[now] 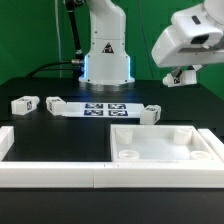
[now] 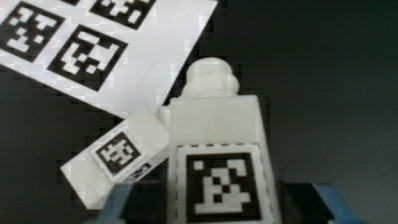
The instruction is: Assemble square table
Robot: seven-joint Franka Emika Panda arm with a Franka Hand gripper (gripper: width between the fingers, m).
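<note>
The square table top (image 1: 205,152), a white tray with a raised rim and corner sockets, lies at the front of the exterior view's right. High above its far right corner hangs my gripper (image 1: 180,77), shut on a white tagged leg (image 2: 217,135). The leg points away from the wrist camera with its screw peg (image 2: 214,73) foremost, and the blue fingertips (image 2: 128,200) flank its tagged face. Three more legs lie on the table: two at the exterior view's left (image 1: 25,104) (image 1: 55,103) and one beside the marker board (image 1: 150,113), which also shows below the held leg (image 2: 111,158).
The marker board (image 1: 105,108) (image 2: 107,45) lies flat in front of the robot base (image 1: 105,62). Long white border rails (image 1: 55,168) run along the front edge and up the exterior view's left side. The tabletop is black.
</note>
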